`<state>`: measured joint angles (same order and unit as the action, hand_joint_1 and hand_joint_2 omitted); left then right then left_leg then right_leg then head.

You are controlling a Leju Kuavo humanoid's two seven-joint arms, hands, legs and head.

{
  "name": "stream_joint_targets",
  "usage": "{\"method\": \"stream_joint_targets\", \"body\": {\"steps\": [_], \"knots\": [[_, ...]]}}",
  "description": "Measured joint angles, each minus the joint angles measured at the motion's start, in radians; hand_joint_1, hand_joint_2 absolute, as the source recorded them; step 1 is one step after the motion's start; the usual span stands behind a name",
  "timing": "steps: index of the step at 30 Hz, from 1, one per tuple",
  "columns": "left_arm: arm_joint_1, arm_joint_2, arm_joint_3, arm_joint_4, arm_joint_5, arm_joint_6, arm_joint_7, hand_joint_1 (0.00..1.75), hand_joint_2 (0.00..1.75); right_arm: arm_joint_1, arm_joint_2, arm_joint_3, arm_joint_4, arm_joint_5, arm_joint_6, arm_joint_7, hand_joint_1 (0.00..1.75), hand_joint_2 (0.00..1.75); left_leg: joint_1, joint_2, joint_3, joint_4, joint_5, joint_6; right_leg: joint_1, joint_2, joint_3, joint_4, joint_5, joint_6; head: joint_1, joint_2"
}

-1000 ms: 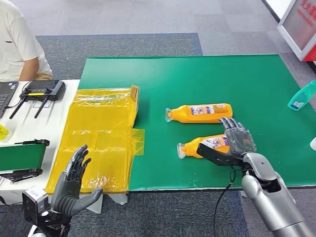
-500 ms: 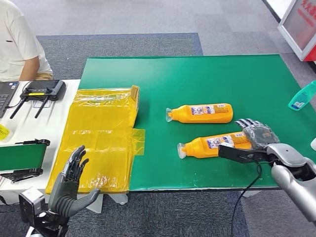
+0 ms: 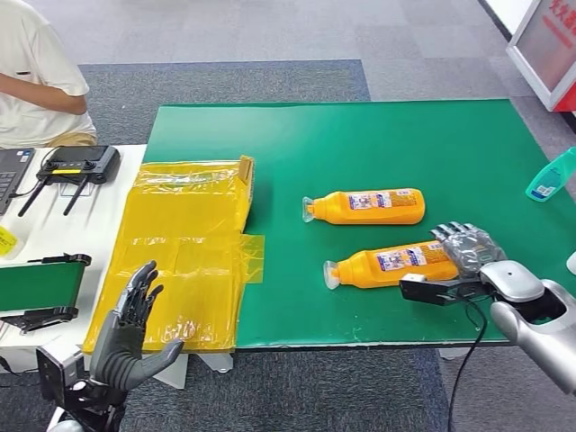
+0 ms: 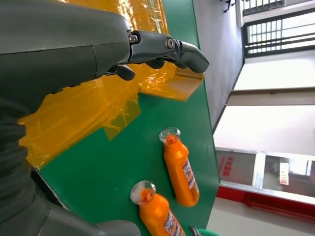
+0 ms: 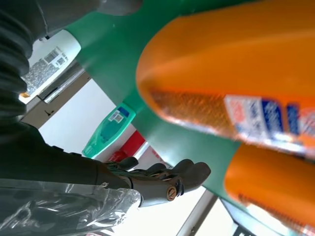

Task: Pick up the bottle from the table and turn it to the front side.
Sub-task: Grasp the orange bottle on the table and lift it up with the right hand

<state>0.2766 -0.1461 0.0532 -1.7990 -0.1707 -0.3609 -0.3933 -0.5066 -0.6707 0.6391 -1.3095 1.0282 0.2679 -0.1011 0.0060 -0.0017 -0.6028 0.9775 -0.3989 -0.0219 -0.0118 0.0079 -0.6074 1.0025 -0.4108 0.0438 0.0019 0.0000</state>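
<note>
Green desk [image 3: 306, 144]: my right robot hand [image 3: 467, 255], open, sits at the near bottle [image 3: 394, 265] base, positioned for grasping.

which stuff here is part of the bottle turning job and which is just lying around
Job:
near orange bottle, lying on its side
right hand, open at its base end
green table mat

Lying about:
far orange bottle
teal bottle
yellow plastic bags
black controller
left hand, idle

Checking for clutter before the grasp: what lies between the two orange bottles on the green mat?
Nothing: head view shows bare green mat between the far orange plastic bottle and the near orange plastic bottle.
</note>
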Motion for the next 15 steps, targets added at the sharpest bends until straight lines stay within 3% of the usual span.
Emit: {"method": "stream_joint_targets", "body": {"steps": [15], "knots": [[-0.012, 0.01, -0.026, 0.016, 0.006, 0.007, 0.012, 0.0, 1.75, -0.036, 0.062, 0.085, 0.089, -0.035, -0.02, -0.003, 0.0, 1.75, 0.0, 0.0, 0.0, 0.0, 0.0, 0.0, 0.0, 0.0, 0.0, 0.0, 0.0, 0.0, 0.0, 0.0]]}}
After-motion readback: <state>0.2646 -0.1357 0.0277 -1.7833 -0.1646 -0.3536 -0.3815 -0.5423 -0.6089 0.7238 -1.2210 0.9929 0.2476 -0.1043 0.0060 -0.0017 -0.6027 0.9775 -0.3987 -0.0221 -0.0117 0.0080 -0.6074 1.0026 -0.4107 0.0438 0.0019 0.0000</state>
